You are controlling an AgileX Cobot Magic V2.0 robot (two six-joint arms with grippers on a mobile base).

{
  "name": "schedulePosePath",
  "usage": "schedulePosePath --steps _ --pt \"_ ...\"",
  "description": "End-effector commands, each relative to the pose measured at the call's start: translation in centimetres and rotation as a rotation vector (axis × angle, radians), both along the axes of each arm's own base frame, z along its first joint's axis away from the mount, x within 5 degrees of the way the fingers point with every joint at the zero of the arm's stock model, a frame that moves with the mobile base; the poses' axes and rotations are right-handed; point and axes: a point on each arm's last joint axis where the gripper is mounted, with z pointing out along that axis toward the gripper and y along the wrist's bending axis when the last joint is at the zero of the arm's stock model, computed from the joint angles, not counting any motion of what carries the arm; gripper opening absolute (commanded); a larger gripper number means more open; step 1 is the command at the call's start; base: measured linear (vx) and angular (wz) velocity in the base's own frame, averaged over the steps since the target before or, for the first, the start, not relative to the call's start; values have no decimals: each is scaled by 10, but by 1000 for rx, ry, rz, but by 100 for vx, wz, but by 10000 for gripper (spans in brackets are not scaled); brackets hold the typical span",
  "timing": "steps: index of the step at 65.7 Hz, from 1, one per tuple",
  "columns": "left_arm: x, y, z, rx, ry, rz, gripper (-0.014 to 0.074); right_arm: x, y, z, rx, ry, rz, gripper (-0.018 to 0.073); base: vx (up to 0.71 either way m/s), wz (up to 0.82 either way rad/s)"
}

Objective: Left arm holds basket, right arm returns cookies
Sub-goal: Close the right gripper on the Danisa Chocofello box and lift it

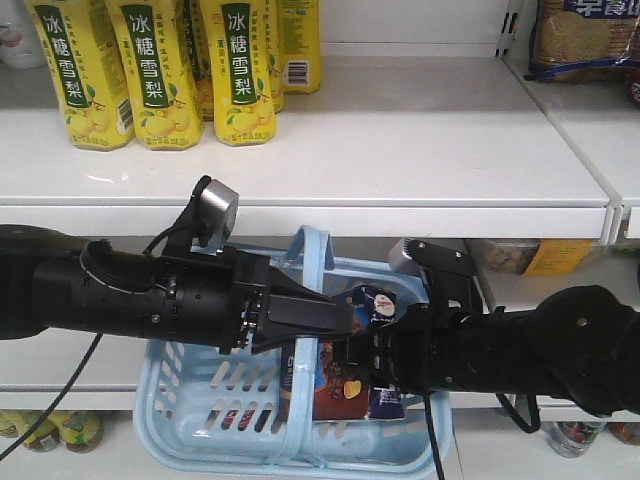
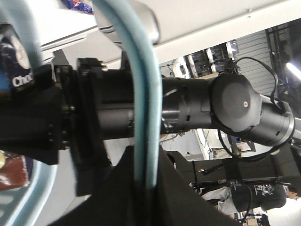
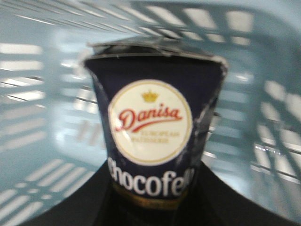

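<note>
Blue basket [image 1: 195, 405] has the cookies [image 1: 342, 385] box inside. L gripper [image 1: 335, 318] pinches the basket's handle [image 1: 318, 250]; R gripper [image 1: 380, 335] pinches the box top.

White shelf [image 1: 400, 150]: yellow drink bottles [image 1: 160, 70] upright, rear L; blue pkt [image 1: 585, 35] on adjoining shelf, R.

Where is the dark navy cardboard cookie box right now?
Front view, lower centre: the cookie box stands upright inside the light blue plastic basket, its top held by the right gripper.
</note>
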Motion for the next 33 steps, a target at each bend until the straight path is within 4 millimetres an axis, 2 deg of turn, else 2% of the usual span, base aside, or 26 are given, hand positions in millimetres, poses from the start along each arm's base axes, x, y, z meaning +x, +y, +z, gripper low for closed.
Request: schedulePosePath --steps 1,17,33 --pt "0 1 34 -165 -38 38 -6 -2 -4 25 47 -74 -9 162 0 0" --pt "0 1 34 -165 -38 38 -6 -15 -24 32 46 -84 -26 162 0 0" --pt "0 1 34 -165 -38 38 -6 -27 -60 64 74 -155 -57 165 0 0"
